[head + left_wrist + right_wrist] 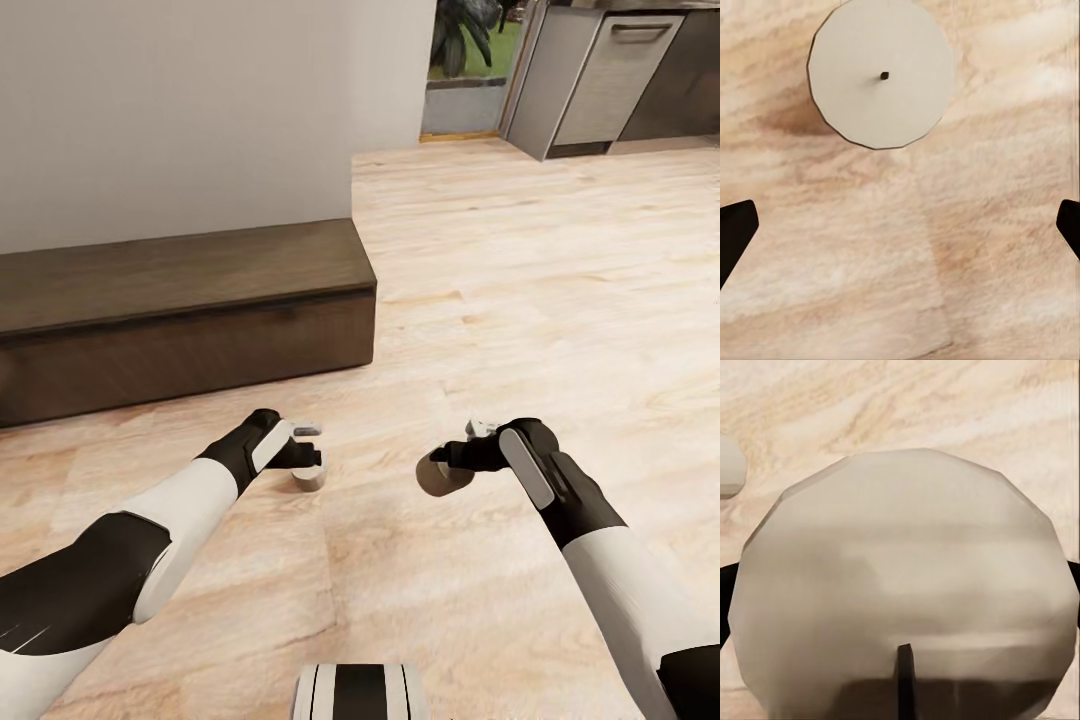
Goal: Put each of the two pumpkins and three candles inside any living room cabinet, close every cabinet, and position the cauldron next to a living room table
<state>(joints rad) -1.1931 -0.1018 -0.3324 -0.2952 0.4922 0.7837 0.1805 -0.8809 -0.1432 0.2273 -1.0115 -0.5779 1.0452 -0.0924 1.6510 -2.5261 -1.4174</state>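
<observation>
Two candles are in play, one per arm. From the head view, the left gripper (305,452) hangs over a candle (308,477) standing on the floor (500,300), just below its fingertips. The right gripper (462,455) carries a second candle (437,474) off the boards, with the cabinet (180,310) well ahead of both and its fronts looking shut.

Left wrist view: the candle (880,73) sits ahead of the spread fingers (733,229), off centre, not between them. Jaws wide, holding nothing. My read: shift forward until the wick is centred between the tips, then descend and close low on the wall.

Right wrist view: the candle (904,585) looms close, dark fingers (726,585) hugging both flanks, so it is clamped. Best kept level while the other pick happens, and a drawer must open before either goes in.
</observation>
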